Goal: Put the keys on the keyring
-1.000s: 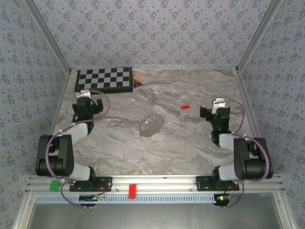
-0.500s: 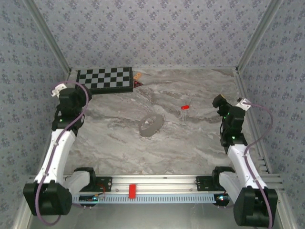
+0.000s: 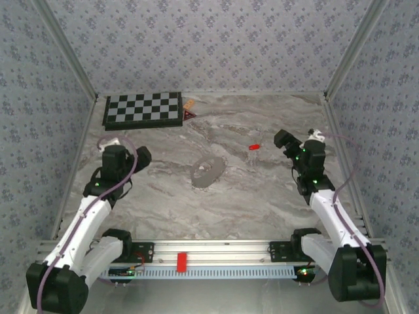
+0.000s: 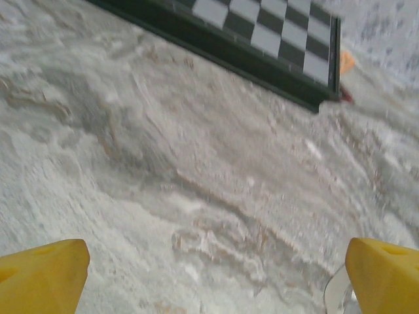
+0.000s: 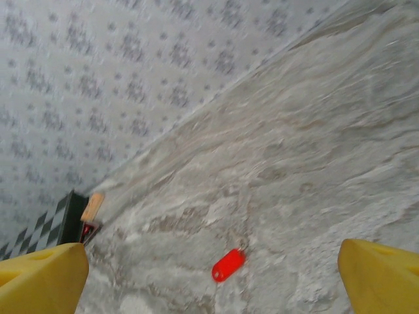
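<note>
The marbled grey desk [image 3: 262,196] fills the floor of the papered booth, with a black-and-white checkerboard [image 3: 143,108] lying flat at its far left corner

The left gripper [image 3: 139,157] hangs over the left side of the desk, its yellow fingers [image 4: 39,275] spread wide with only bare stone between them

The right gripper [image 3: 283,139] sits over the right side, jaws equally wide apart and holding nothing

The keyring [image 3: 208,170], a pale grey oval loop, lies near the middle of the desk, between the two grippers and clear of both; its rim edges in beside the left gripper's right finger in the wrist view

The red key [image 3: 254,148] lies beyond and to the right of the keyring, apart from it, just ahead of the right gripper

A small orange-brown piece [image 3: 189,104] rests at the checkerboard's right end
</note>
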You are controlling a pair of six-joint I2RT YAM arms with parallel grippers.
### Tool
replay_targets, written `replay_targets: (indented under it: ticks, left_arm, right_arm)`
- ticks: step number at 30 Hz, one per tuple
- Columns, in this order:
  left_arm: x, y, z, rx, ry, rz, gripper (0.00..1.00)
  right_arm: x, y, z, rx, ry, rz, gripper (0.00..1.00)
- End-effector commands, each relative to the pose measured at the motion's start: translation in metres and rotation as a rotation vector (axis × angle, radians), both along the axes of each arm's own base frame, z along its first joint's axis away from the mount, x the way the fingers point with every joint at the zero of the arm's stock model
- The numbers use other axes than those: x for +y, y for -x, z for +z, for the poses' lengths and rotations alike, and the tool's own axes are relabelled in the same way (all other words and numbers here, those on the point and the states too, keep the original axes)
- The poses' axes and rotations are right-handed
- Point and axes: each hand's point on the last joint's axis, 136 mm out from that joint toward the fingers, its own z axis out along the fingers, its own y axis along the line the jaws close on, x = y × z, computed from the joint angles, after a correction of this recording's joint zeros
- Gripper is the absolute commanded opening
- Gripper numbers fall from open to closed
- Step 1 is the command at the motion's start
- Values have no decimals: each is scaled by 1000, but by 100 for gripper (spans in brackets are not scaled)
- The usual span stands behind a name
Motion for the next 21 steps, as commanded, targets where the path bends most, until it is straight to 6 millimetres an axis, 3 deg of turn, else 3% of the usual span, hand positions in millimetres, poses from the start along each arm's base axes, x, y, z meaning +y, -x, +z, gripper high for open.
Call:
replay_targets:
  ticks: [1, 7, 13, 21]
  left_arm:
    - [-12, 1, -2, -18, -3, -49, 100]
    - [-33, -6, -29, 21, -19, -127, 100]
    - [-68, -20, -44, 55, -16, -256, 100]
    - [-128, -36, -47, 55, -39, -440, 100]
  right_arm:
    - [26, -8, 6, 16, 75, 75, 100]
    - [68, -19, -16, 123, 142, 215, 100]
    - [103, -17, -49, 241, 171, 354, 99]
    - [118, -2, -74, 290, 188, 432, 100]
